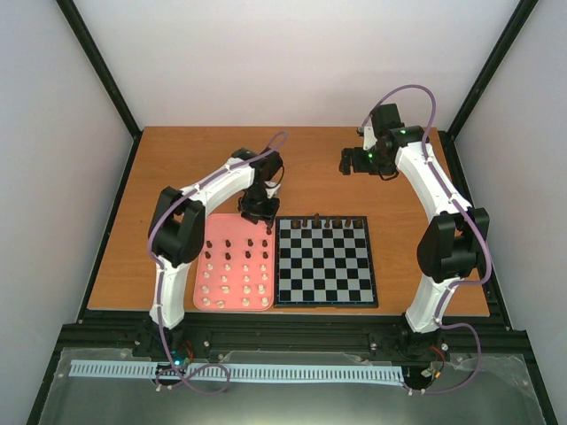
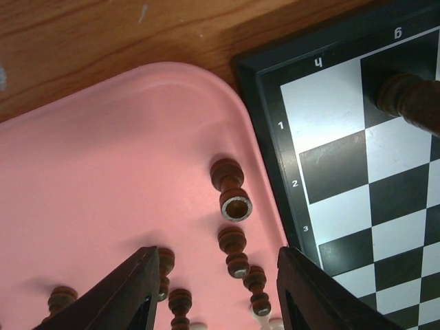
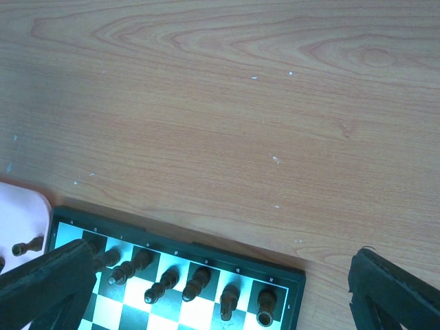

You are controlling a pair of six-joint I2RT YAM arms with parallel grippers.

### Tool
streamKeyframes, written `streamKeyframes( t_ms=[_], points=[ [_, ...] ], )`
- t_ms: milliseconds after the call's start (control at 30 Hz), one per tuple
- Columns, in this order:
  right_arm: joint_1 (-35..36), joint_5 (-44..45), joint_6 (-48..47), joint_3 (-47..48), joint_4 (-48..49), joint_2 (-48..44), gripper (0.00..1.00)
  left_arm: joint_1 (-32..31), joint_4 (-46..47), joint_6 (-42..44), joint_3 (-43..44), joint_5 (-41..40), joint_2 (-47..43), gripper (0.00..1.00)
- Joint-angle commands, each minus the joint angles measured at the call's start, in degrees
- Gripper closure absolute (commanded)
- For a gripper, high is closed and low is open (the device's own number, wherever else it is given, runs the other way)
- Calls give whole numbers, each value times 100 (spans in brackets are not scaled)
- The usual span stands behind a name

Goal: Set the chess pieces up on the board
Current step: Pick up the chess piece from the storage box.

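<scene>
The board (image 1: 323,274) lies mid-table with several dark chess pieces (image 1: 323,221) along its far row, seen close in the right wrist view (image 3: 196,283). More dark pieces (image 1: 239,243) and cream pieces (image 1: 235,288) stand on the pink tray (image 1: 213,226) to its left. My left gripper (image 1: 260,212) hangs open over the tray's far right corner. A dark piece (image 2: 235,251) stands between its fingers (image 2: 134,292), untouched, with a hollow-topped rook (image 2: 236,199) just beyond. My right gripper (image 1: 350,159) is wide open above bare table beyond the board, holding nothing.
The board's numbered border (image 2: 275,130) runs right beside the tray's rim (image 2: 265,179). One dark piece (image 2: 412,100) stands on the square next to the board's corner square near the left gripper. Wooden table (image 3: 220,103) stretches beyond the board; black frame posts edge the table.
</scene>
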Motion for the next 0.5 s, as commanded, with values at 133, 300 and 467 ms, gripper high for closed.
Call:
streamKeyframes(
  t_ms=[133,300,467],
  points=[
    [-35,3,-53,-13,7,67,0,-27,148,33,188,236,238,47],
    [-35,9,-61,14,8,85,0,-31,200,16,200,301,392,51],
    [-35,41,-77,-8,5,88,0,-52,217,22,197,329,467,53]
  ],
)
